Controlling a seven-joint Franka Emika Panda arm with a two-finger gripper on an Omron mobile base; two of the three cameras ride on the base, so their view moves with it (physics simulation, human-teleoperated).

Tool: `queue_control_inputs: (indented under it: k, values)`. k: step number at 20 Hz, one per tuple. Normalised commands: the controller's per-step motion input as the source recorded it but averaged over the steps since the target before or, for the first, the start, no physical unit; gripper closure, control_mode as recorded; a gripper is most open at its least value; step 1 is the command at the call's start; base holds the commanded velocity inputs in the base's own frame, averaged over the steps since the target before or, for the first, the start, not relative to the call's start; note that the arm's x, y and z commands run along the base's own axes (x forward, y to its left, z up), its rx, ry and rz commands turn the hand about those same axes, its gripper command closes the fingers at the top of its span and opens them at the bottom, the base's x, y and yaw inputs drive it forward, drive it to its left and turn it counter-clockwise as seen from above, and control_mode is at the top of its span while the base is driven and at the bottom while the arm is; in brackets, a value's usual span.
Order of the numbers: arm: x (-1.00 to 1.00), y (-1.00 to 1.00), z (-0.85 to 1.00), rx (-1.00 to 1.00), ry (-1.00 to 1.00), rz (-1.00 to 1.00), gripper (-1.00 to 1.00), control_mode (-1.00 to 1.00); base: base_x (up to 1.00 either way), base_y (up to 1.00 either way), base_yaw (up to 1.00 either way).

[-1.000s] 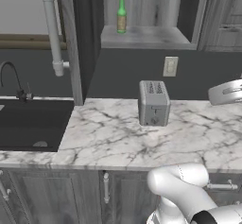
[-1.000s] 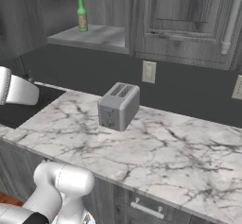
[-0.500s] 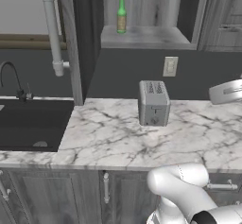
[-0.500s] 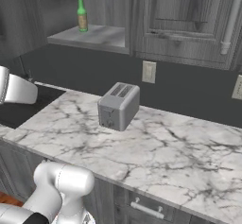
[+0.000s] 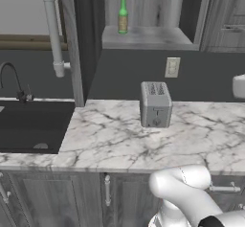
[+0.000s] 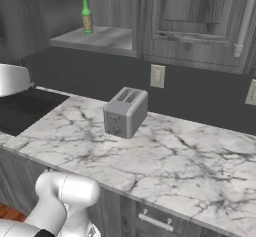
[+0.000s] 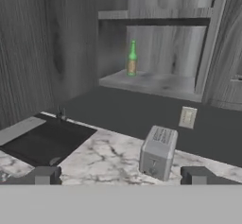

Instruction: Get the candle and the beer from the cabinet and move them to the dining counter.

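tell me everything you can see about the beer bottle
The beer is a small green glass bottle with a narrow neck and a pale yellowish label round its lower body. It stands upright on the bottom shelf of the open cabinet, near the shelf's left end, above the marble counter and the toaster. Only the shelf under its base touches it; nothing else stands beside it. Whether it is capped is too small to tell.

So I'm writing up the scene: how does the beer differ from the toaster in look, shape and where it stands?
The beer is green glass, while the toaster is grey metal. The beer is slim with a narrow neck; the toaster is a squat box with slots on top. The beer stands up on the open cabinet shelf, the toaster lower down on the marble worktop. Both stand upright and untouched.
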Motion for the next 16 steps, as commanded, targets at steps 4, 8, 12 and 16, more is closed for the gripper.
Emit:
queue_control_inputs:
  k: [4, 8, 12, 16]
  values:
    - [0.11, 0.0, 0.2, 0.0, -0.2, 0.13, -1.0, -1.0, 0.0, 0.0, 0.0]
    - [0.43, 0.0, 0.0, 0.0, -0.09, 0.09, -1.0, -1.0, 0.0, 0.0, 0.0]
    - [0.54, 0.02, 0.0, 0.02, -0.04, 0.07, -1.0, -1.0, 0.0, 0.0, 0.0]
    - [0.55, 0.0, 0.0, 0.03, -0.02, 0.03, -1.0, -1.0, 0.0, 0.0, 0.0]
